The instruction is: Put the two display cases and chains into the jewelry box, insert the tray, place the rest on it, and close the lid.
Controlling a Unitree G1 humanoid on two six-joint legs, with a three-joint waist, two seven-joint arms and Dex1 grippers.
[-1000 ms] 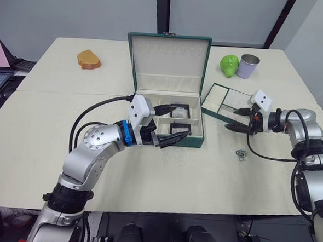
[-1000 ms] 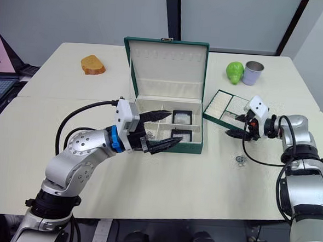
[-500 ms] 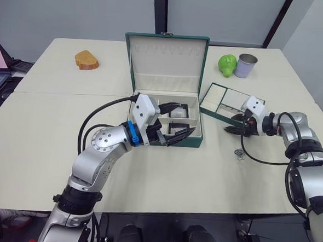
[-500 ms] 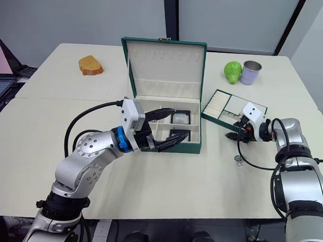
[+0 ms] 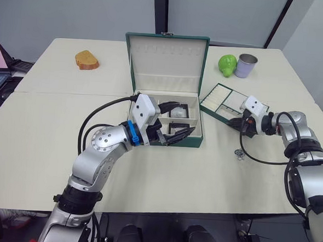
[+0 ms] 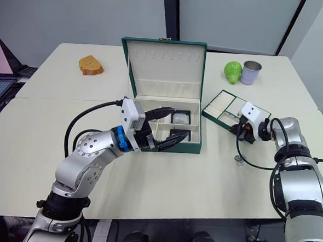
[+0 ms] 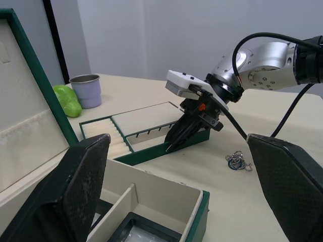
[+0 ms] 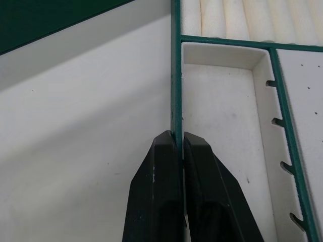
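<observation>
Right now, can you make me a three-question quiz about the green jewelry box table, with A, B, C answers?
1. Where is the silver chain?
A. On the table in front of the tray
B. Inside the metal cup
C. On the bread

2. How many black display cases lie in the jewelry box?
A. None
B. Two
C. Five

3. What is the right gripper doing?
A. Hanging wide open over the cup
B. Shut on the tray rim
C. Holding the pear

Answers:
1 A: the chain lies on bare tabletop, in front of the tray.
2 B: two black-framed cases sit in the right compartments.
3 B: the right wrist view shows both fingers pinching the tray's green rim.
</observation>
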